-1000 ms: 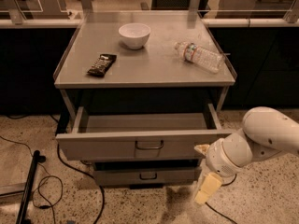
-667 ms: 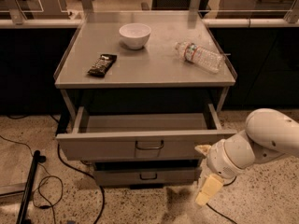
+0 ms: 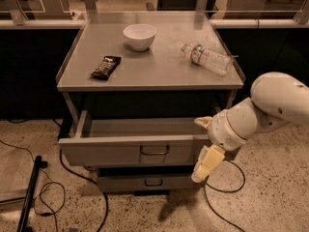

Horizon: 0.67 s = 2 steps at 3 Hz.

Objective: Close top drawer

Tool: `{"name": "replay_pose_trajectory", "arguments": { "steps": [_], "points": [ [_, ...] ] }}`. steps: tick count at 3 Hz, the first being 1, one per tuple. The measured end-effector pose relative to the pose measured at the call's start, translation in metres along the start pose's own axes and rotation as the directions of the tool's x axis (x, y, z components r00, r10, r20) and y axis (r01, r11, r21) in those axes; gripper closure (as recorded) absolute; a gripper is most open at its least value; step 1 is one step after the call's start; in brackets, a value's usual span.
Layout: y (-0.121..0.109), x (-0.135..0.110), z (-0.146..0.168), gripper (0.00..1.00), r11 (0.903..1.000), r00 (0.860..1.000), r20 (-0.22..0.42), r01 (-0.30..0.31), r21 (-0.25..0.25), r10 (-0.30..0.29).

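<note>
Grey metal, the top drawer (image 3: 120, 149) stood pulled out beneath the tabletop (image 3: 149, 76), its long front running 9 to 3. My gripper (image 3: 204, 143) sat at that front's right end, jaws wide, the panel stretching toward 9 o'clock. I judged the push should go toward 12, with open floor (image 3: 260, 202) at 6.

A grey metal cabinet (image 3: 159, 69) stands on a speckled floor (image 3: 270, 197), with black cables (image 3: 48, 193) at near left. A dark partition (image 3: 29, 71) runs behind it. The gripper (image 3: 203, 151) hangs at near right.
</note>
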<state>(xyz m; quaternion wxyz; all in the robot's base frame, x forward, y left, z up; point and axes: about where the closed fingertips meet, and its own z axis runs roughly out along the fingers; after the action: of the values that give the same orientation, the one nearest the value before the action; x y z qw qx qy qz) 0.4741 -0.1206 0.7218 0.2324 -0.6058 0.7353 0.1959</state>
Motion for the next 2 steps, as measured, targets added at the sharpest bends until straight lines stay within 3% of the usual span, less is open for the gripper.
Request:
{"name": "replay_pose_trajectory", "arguments": {
  "steps": [2],
  "points": [
    [0.012,0.005,-0.001,0.0,0.9999,1.0,0.016,-0.006,-0.008,0.006]
  ]
}}
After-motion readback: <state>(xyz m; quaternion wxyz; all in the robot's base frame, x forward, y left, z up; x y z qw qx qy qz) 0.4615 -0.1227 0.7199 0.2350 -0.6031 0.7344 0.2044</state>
